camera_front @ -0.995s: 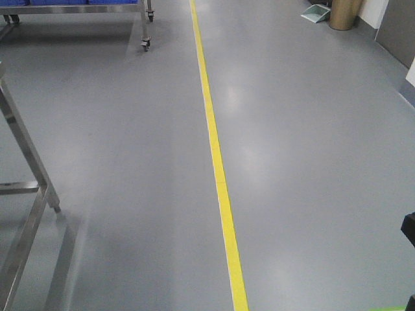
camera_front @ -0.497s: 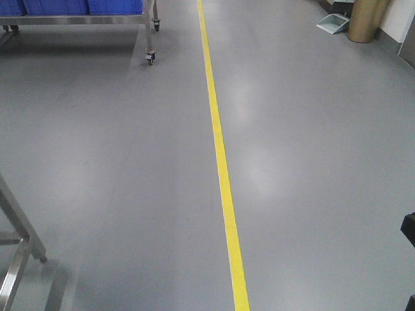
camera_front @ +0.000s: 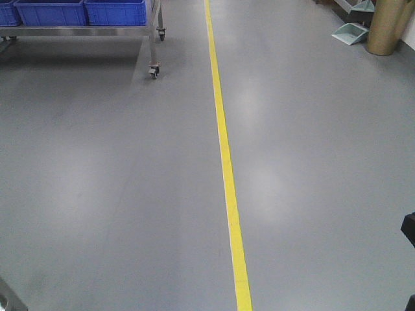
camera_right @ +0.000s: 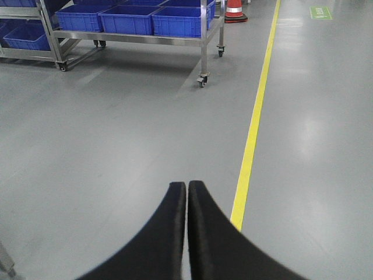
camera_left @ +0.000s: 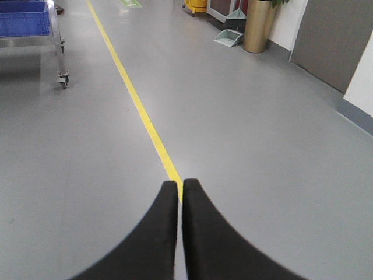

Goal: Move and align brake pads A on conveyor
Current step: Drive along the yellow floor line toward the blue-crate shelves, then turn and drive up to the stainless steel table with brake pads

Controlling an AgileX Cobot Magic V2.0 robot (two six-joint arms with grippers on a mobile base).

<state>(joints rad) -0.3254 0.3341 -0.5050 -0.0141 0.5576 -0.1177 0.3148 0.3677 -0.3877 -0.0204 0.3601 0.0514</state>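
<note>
1. The left gripper (camera_left: pixel 179 189) is clenched: its two black fingers press together at the tips with nothing between them, hanging over the grey floor (camera_front: pixel 97 194).
2. The right gripper (camera_right: pixel 187 188) is clenched the same way and holds nothing.
3. The brake pads and the conveyor are out of view in all three views, so their place cannot be told.
4. A yellow line (camera_front: pixel 227 175) runs straight along the floor from the near edge to the far edge. In the left wrist view it passes just behind the fingertips; in the right wrist view it lies just to the right of them.
5. Left of the line, toward the far left corner, stands a steel cart (camera_front: pixel 152 26) on small wheels, carrying blue bins (camera_front: pixel 115 11). The wheel (camera_front: pixel 154 70) nearest the line is near it but apart from it.
6. Right of the line, at the far right corner, a gold-coloured cylinder (camera_front: pixel 389 26) stands with a pale dustpan (camera_front: pixel 351 32) just beside it.
7. A wall (camera_left: pixel 332 41) bounds the floor's right side in the left wrist view.
8. A traffic cone (camera_right: pixel 235 9) stands beyond the cart in the right wrist view.
9. Between the cart and the cylinder the floor is bare on both sides of the line (some glare patches only).
10. A steel corner (camera_front: pixel 8 301) pokes in at the near left edge, and the right gripper's dark fingers (camera_front: pixel 408 230) at the right edge; what the steel corner is cannot be told.
</note>
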